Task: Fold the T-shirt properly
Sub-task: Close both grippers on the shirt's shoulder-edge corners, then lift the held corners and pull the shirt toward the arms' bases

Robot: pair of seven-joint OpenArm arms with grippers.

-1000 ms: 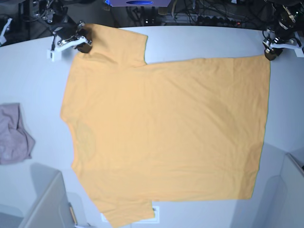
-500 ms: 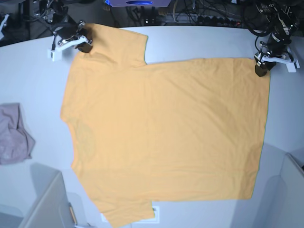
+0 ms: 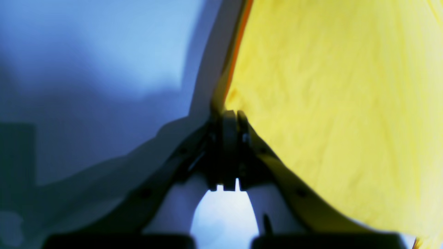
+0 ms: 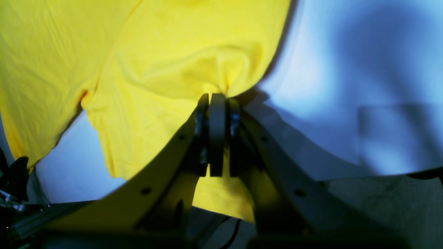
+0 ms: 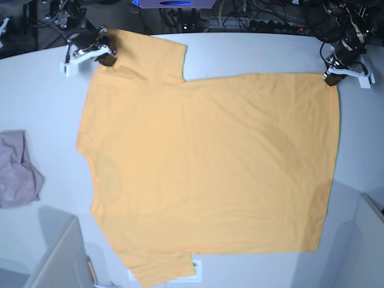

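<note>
The light orange-yellow T-shirt (image 5: 210, 162) lies flat on the pale table (image 5: 252, 51), with its sleeves at the left and its hem at the right. My right gripper (image 5: 107, 55) is shut on the far shoulder. In the right wrist view the cloth (image 4: 166, 69) bunches into the closed gripper (image 4: 216, 98). My left gripper (image 5: 332, 79) sits at the far hem corner. In the left wrist view it (image 3: 228, 116) is shut with the shirt's edge (image 3: 311, 103) running into the jaws.
A crumpled mauve-grey cloth (image 5: 18, 177) lies at the table's left edge. Grey bin walls stand at the front left (image 5: 57, 258) and front right (image 5: 367, 240). A white label (image 5: 195, 271) shows under the near sleeve. Cables and equipment line the back.
My left gripper came from beyond the far hem corner onto it, then drew back a little. The shirt's right edge shifted slightly inward. My right gripper has stayed still.
</note>
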